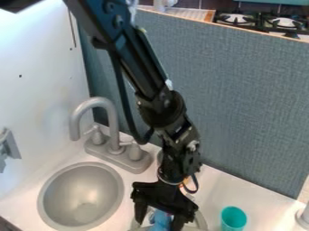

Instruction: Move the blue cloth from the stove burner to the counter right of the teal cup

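Observation:
The black gripper (159, 224) hangs low at the bottom centre of the camera view, pointing down, to the right of the sink basin. Its fingers stand apart. Between them is a light blue thing (161, 220), partly hidden by the gripper; a narrow gap shows on its left side. Around and below them curves the grey rim of a round container or basin (199, 220), cut off by the view's lower edge. A teal cup (233, 218) stands upright to the right, apart from the gripper.
A round grey sink basin (81, 196) lies at the left, with a grey faucet (112, 128) behind it. A tall blue-grey panel (235, 94) rises along the counter's back, and a white wall (39, 81) bounds the left. Stove burners (238, 19) show beyond the panel.

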Available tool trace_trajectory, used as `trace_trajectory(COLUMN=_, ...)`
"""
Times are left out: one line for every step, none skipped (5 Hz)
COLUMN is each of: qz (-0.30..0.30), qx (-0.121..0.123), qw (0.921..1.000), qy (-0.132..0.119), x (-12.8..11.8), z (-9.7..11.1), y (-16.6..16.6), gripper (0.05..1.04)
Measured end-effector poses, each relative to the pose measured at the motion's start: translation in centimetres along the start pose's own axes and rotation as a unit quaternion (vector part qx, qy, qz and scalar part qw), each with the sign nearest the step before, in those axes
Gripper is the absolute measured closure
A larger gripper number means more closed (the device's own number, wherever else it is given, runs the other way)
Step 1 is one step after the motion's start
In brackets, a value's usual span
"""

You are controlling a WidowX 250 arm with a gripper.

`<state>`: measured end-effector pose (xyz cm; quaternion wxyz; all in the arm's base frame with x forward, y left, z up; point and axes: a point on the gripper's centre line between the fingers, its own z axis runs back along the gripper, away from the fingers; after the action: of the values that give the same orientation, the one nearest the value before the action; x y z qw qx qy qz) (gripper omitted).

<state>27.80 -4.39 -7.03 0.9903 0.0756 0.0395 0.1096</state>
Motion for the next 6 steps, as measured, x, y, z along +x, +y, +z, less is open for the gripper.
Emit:
trace_trajectory(qz=0.0, qx=-0.036, qw=0.9993, qy=-0.001, x=0.0, z=-1.0, y=-1.2, gripper=0.127)
trace_trajectory(qz=0.006, qx=-0.048, qw=0.9988, qy=0.005, x=-0.1, z=-1.0, y=-1.6, gripper=0.363)
trace_trajectory(qz=-0.002, qx=-0.068, qw=0.9977, qy=-0.008, x=-0.7, z=1.1, y=-1.6, gripper=0.505)
trace_trajectory(qz=-0.047, qx=-0.044, qw=0.9968, qy=-0.047, x=-1.8, z=5.6, y=-3.6, gripper=0.541)
trace_trajectory(qz=-0.094, qx=-0.047, qw=0.9905, qy=-0.089, x=-3.6, z=8.9, y=-6.4, gripper=0.541)
trace_trajectory(qz=-0.119, qx=-0.089, qw=0.9859, qy=-0.077, x=-4.6, z=9.5, y=-9.1, gripper=0.541)
